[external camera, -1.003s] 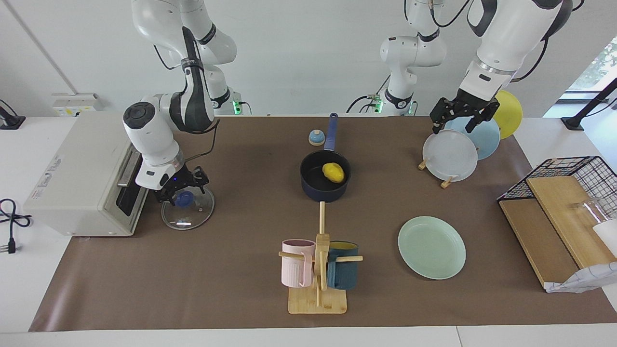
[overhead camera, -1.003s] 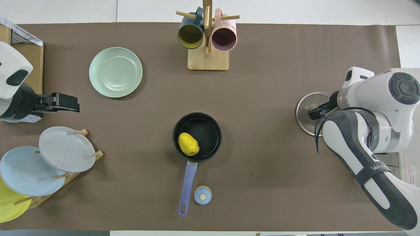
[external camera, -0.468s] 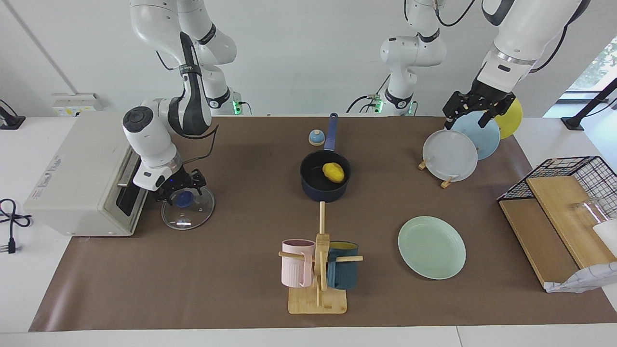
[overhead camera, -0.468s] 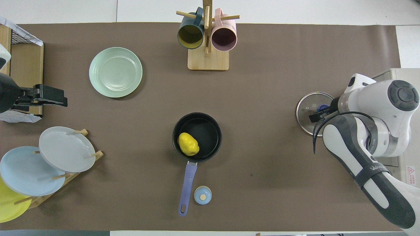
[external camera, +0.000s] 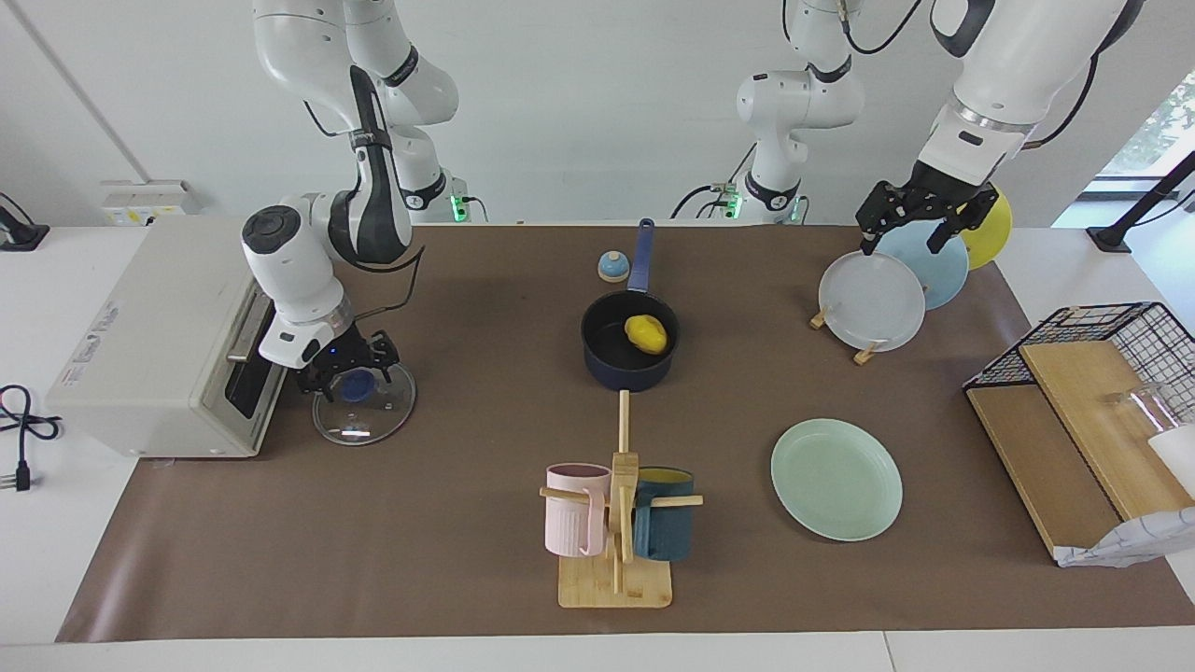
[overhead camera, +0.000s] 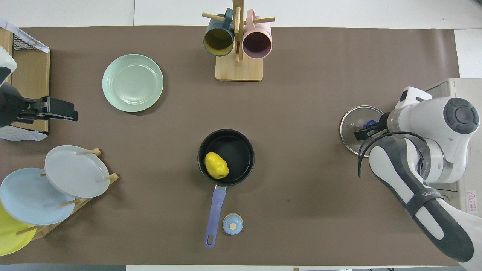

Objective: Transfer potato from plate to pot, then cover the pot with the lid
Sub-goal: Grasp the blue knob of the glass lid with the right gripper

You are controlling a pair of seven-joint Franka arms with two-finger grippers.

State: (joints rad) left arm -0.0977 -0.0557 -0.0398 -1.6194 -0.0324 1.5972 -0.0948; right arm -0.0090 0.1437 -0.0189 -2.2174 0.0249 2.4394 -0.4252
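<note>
Landmark: mug rack (external camera: 616, 523), a wooden stand carrying a pink mug (external camera: 574, 509) and a dark teal mug (external camera: 665, 525). The bell (external camera: 612, 266) stands nearer to the robots than the mug rack. The toaster oven (external camera: 159, 336) sits toward the right arm's end of the worktop (external camera: 448, 523). The upright plate rack (external camera: 901, 280) and the wire basket (external camera: 1102, 373) sit toward the left arm's end.
</note>
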